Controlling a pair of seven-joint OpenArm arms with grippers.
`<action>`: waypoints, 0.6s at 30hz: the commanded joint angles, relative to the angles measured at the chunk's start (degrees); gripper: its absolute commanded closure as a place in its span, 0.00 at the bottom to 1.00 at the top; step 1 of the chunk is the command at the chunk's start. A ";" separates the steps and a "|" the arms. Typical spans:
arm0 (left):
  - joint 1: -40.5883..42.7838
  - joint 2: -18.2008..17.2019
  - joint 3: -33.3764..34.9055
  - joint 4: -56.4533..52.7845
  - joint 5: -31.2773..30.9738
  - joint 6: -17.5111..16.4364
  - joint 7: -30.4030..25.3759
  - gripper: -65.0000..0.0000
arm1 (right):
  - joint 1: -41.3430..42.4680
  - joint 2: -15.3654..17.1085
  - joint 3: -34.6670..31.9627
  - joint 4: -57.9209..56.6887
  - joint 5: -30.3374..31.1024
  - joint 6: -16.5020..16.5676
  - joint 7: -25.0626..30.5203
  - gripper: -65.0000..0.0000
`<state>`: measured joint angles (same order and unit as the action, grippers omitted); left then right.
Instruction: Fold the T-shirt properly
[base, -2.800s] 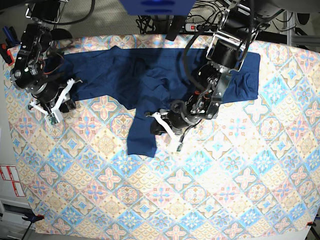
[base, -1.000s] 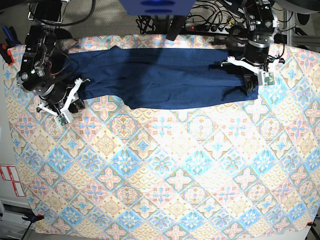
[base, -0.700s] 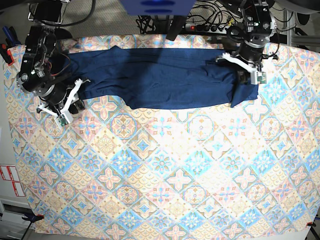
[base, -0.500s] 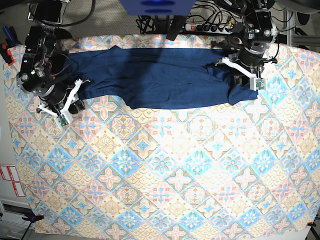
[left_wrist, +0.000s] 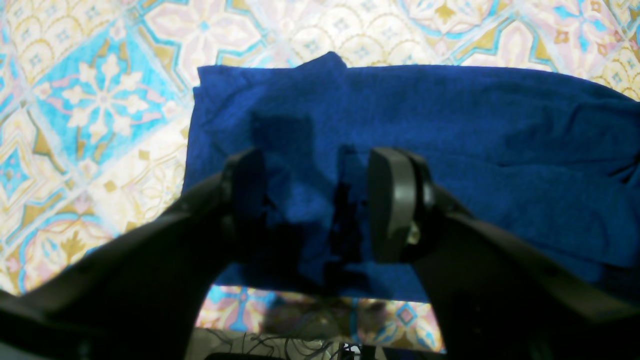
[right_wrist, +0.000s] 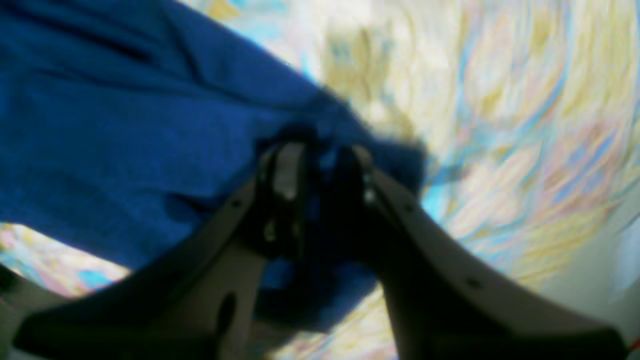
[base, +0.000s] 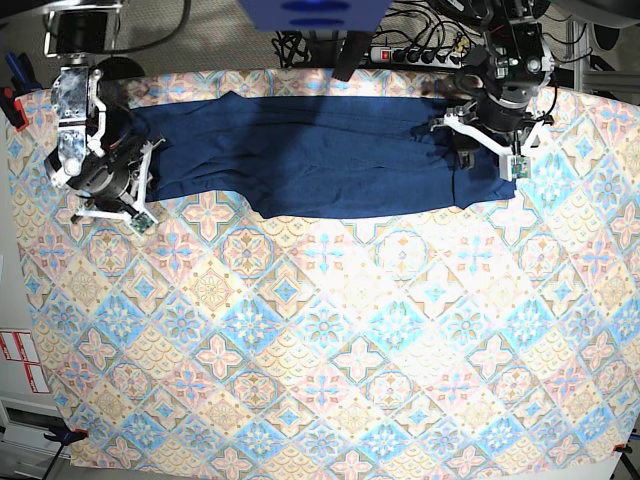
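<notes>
The shirt (base: 320, 155) lies as a long dark navy band along the far edge of the cloth (base: 330, 350), its long axis running left to right, with one arm at each end; whichever end is to travel next, the arm already over it is the nearer one. The left gripper (base: 487, 143) stands over the right end of the band. In the left wrist view its jaws are parted with navy fabric lying flat beneath and between them, and nothing looks pinched, so I read it as open and free of the shirt. The right gripper (base: 108, 195) is at the left end. In the blurred right wrist view its fingers (right_wrist: 287, 190) sit close together with a bunch of blue fabric between them, but it is slightly open and not yet gripping the shirt there. From either gripper the bulk of the shirt stretches towards the middle of the table, so a fold across the length would bring one end inwards over the band. The fabric is thin, soft knit, plain with no print. The right end shows a fairly straight squared edge with a small bump, while the near edge sags lower around the middle and soft creases run along the length
</notes>
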<state>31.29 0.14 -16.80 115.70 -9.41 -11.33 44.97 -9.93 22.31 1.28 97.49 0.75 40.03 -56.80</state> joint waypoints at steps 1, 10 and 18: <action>0.05 -0.10 -0.04 0.83 -0.30 0.04 -0.97 0.51 | 0.48 2.53 -1.59 2.51 0.08 -0.03 0.40 0.79; -0.56 -0.01 0.05 0.74 -0.30 -0.14 -0.97 0.51 | 5.32 15.01 -28.22 5.67 -11.96 -0.03 0.49 0.79; -0.56 -0.01 0.14 -0.14 -0.39 -0.14 -0.97 0.51 | 11.47 16.86 -43.52 3.74 -15.57 -0.03 0.49 0.76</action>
<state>30.50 0.16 -16.67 114.98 -9.41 -11.38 44.77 0.51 38.24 -42.74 100.51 -14.20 40.27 -56.03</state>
